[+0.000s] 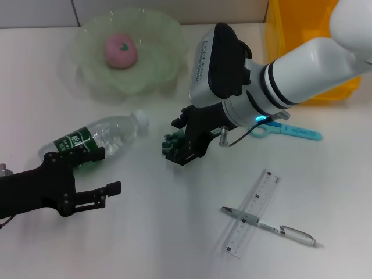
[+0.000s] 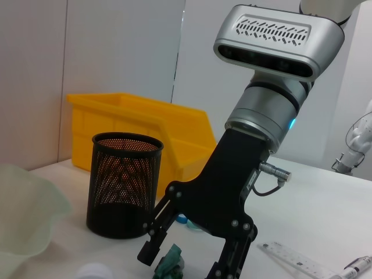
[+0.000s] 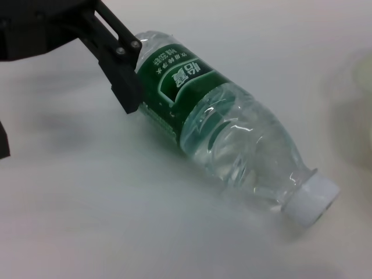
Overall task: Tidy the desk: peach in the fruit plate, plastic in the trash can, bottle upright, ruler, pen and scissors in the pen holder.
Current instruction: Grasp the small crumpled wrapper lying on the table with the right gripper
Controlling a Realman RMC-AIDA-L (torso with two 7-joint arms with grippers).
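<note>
The right hand [image 1: 174,150], fingers spread, straddles the crumpled green plastic [image 1: 172,141] mid-counter to grab it for the bin; the left hand [image 1: 96,174], released, hovers beside the lying bottle [image 1: 96,139].

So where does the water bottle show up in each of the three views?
Head view: bottle lies on its side at left, below the fruit plate, left gripper at its label end.
Left wrist view: only its white cap at the bottom edge.
Right wrist view: fills the centre, cap toward lower right.
Shared landmark: the white cap.
</note>
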